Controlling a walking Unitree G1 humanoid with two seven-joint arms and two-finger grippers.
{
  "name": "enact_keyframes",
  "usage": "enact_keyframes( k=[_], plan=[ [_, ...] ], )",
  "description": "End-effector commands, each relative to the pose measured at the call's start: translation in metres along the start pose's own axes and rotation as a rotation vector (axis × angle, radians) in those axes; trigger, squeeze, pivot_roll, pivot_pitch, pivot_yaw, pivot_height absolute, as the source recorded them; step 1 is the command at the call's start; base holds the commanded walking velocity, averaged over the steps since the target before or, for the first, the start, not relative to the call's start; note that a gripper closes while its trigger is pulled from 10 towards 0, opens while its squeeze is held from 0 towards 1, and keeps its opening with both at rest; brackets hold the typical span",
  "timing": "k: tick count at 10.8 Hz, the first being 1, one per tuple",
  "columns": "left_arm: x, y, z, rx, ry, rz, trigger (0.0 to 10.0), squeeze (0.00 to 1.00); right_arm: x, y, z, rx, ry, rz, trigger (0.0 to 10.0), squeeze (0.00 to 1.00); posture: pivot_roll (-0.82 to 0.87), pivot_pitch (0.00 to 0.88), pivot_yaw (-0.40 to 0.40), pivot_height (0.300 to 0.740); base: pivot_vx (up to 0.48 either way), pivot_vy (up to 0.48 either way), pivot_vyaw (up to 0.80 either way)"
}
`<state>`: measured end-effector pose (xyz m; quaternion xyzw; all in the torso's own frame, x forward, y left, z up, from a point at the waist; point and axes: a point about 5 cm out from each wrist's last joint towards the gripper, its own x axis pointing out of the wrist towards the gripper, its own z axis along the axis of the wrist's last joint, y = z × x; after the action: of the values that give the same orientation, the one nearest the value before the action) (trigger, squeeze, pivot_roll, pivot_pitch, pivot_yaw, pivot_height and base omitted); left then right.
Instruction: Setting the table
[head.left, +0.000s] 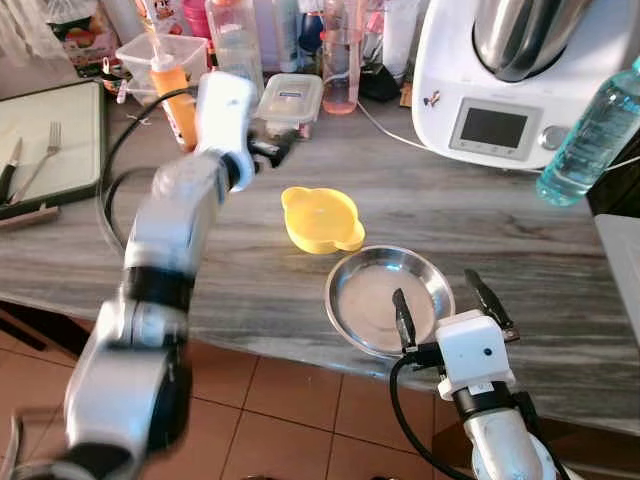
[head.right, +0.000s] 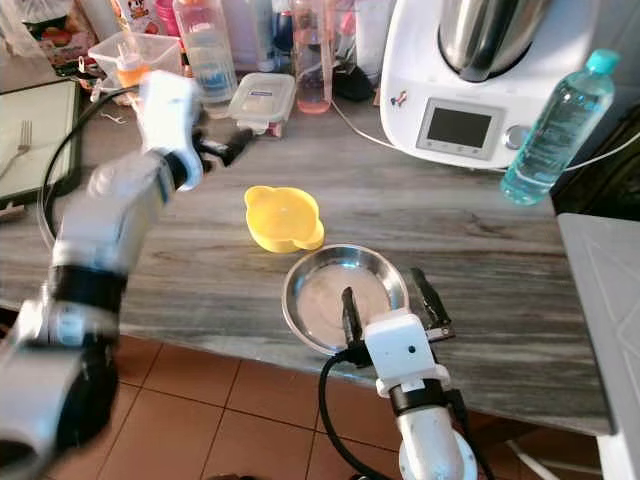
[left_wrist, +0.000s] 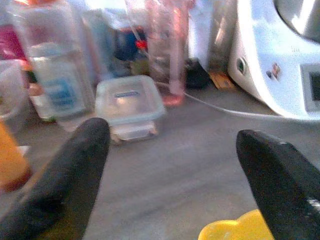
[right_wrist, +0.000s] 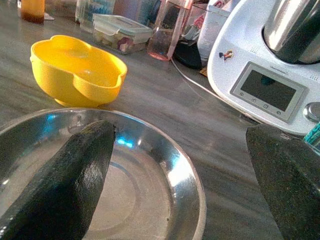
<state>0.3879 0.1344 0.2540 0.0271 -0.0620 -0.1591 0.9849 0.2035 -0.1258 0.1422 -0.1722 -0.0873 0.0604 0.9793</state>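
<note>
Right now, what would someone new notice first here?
Probably the bright yellow plastic bowl mid-counter, with the shiny round steel plate beside it at the near edge. The right gripper hovers open at that plate, one finger over it, while the left gripper reaches open above the counter.

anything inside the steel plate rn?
The steel plate looks bare: shiny metal, no food or utensil on the part that shows. One finger of the open right gripper hangs over its near rim, covering that strip.
</note>
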Motion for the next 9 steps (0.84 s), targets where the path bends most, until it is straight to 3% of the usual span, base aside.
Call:
enact_keyframes(
  k=[1,2,3,4,6,9],
  plan=[
    [-0.009,0.007,-0.001,-0.007,-0.055,0.079,10.0,1.00,0.000,-0.002,0.000,0.005,-0.004,-0.004,10.0,0.00,0.12,0.108,0.000,0.740,0.000,0.000,0.00],
    [-0.027,0.013,-0.016,-0.024,-0.087,0.187,10.0,1.00,0.001,-0.005,0.000,0.000,-0.008,-0.008,10.0,0.00,0.12,0.107,-0.007,0.740,0.000,0.000,0.00],
    [-0.049,0.009,-0.030,0.037,-0.127,0.213,10.0,1.00,0.001,-0.007,0.001,-0.003,-0.012,-0.012,10.0,0.00,0.12,0.106,-0.019,0.740,0.000,0.000,0.00],
    [-0.060,0.005,-0.041,0.052,-0.109,0.230,10.0,1.00,0.001,-0.009,0.001,-0.007,-0.013,-0.015,10.0,0.00,0.12,0.104,-0.027,0.740,0.000,0.000,0.00],
    [-0.078,-0.002,-0.055,0.081,-0.102,0.230,10.0,1.00,0.000,-0.014,0.002,-0.023,-0.018,-0.044,10.0,0.00,0.11,0.099,-0.036,0.740,0.000,0.000,0.00],
    [-0.109,-0.001,-0.093,0.194,-0.003,0.192,10.0,1.00,-0.001,-0.032,0.000,-0.011,-0.011,-0.153,10.0,0.00,0.11,0.075,-0.015,0.740,0.000,0.000,0.00]
  ],
)
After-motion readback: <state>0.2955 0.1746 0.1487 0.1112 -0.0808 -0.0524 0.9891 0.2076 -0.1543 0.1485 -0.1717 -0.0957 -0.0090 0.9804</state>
